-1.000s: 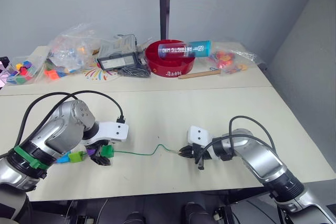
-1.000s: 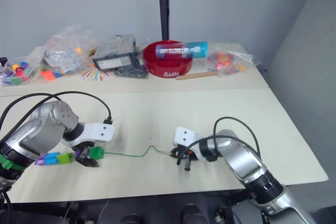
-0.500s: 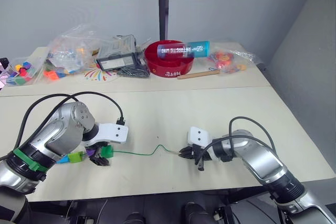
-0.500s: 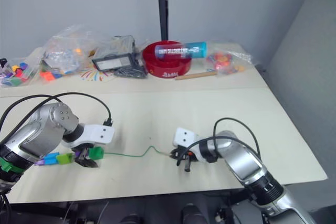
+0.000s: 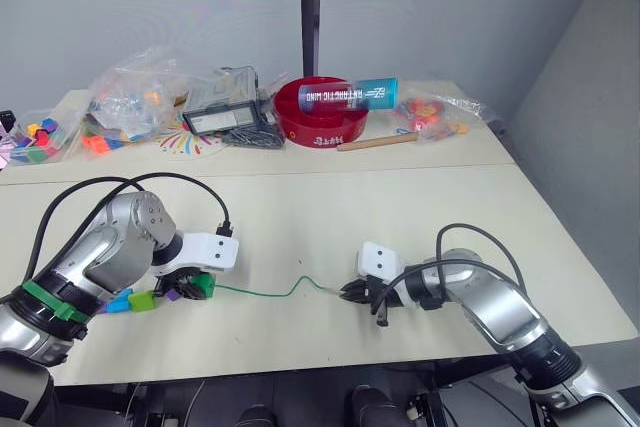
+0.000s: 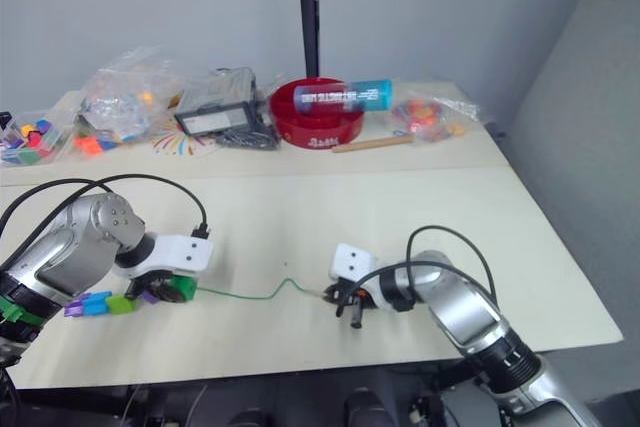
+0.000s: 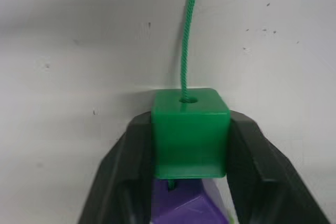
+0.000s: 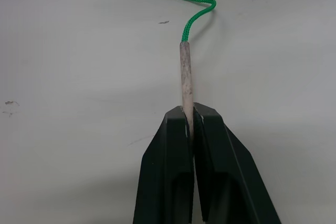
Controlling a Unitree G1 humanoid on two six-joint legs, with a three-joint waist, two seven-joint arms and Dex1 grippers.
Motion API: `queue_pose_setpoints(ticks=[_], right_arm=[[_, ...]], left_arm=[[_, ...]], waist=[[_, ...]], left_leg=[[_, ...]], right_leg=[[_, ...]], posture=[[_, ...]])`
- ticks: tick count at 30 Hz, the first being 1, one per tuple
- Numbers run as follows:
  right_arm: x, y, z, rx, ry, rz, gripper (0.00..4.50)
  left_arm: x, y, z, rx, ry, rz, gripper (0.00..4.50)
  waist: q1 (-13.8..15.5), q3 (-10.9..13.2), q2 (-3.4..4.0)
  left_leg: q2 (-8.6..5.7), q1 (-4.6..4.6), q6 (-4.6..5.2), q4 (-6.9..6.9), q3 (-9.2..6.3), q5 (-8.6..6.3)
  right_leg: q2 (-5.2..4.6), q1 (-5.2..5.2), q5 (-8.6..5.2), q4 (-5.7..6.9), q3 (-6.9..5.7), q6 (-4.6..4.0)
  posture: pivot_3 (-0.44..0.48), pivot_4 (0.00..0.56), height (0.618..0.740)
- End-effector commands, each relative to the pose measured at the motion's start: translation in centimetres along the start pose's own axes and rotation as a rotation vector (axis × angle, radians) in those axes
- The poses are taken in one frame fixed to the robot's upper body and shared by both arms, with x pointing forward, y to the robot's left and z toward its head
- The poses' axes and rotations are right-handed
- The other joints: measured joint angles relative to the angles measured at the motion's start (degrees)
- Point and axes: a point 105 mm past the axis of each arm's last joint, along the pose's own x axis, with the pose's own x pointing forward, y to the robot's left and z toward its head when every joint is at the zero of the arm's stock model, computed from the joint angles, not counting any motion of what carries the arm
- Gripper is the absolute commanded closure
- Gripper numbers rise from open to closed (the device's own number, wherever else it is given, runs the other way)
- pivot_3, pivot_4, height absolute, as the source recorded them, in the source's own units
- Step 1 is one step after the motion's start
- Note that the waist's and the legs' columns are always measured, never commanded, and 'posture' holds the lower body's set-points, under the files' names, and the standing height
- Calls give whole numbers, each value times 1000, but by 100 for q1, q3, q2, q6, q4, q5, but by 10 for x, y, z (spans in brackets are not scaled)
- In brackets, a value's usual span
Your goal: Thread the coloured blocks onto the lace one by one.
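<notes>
— Gripper on the left (image 7: 189, 150): what has it got?

— Its two black fingers (image 7: 123, 177) are clamped on the sides of the dark green block (image 7: 190, 132), and the lace (image 5: 262, 292) goes into the hole in that block's face. Directly behind the block, between the same fingers, sits a purple block (image 7: 191, 205) (only its top corner shows in the wrist view).

— And the right gripper (image 8: 190, 129)?

— Pressed together on the lace's pale stiff tip (image 8: 185, 85), which sticks out ahead of the fingertips; beyond the tip the green cord curls once and runs across the bench (image 5: 330, 217) to the left gripper.

— How many blocks are on the lace?

— I count the dark green one in the gripper, a purple one touching it, then a light green block (image 5: 141, 299) and a blue block (image 5: 119, 302) trailing behind the left gripper under the arm. In the right eye view another purple block (image 6: 73, 306) ends that row. So five, in a line.

— Any writing worth noting?

— A blue and dark red tube (image 5: 348, 93) lies across the rim of the red bowl (image 5: 320, 127), far from both grippers at the back of the bench. It carries white lettering, too small for me to read with confidence. The bowl's side has pale lettering too, unreadable.

— What else is back there?

— Clear bags of coloured toy pieces (image 5: 130, 97), a dark tray (image 5: 215, 119) and a wooden stick (image 5: 378, 141) just beside the bowl.
</notes>
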Motion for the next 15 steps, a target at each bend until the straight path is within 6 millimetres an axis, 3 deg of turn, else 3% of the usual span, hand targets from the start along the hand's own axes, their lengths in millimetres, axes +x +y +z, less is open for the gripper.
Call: queue_pose_setpoints(ticks=[1, 6, 15], right_arm=[[-4, 0, 7, -18, -23, -17, 4500], [-14, -6, -3, -12, 9, -26, 4500], [-55, -21, -33, -31, 119, -36, 4500]], left_arm=[[7, -6, -4, -8, 13, -52, 3301], [7, -9, -9, -16, 21, -64, 3301], [7, -20, -37, -36, 70, -77, 3302]], waist=[[0, 0, 0], [4, 0, 0], [-19, -2, 3]], left_leg=[[0, 0, 0, 0, 0, 0], [0, 0, 0, 0, 0, 0], [0, 3, 2, 0, 6, -1]], right_leg=[[0, 0, 0, 0, 0, 0], [0, 0, 0, 0, 0, 0], [1, 3, 0, 2, 7, 0]], posture=[[0, 150, 731], [0, 150, 731], [0, 150, 731]])
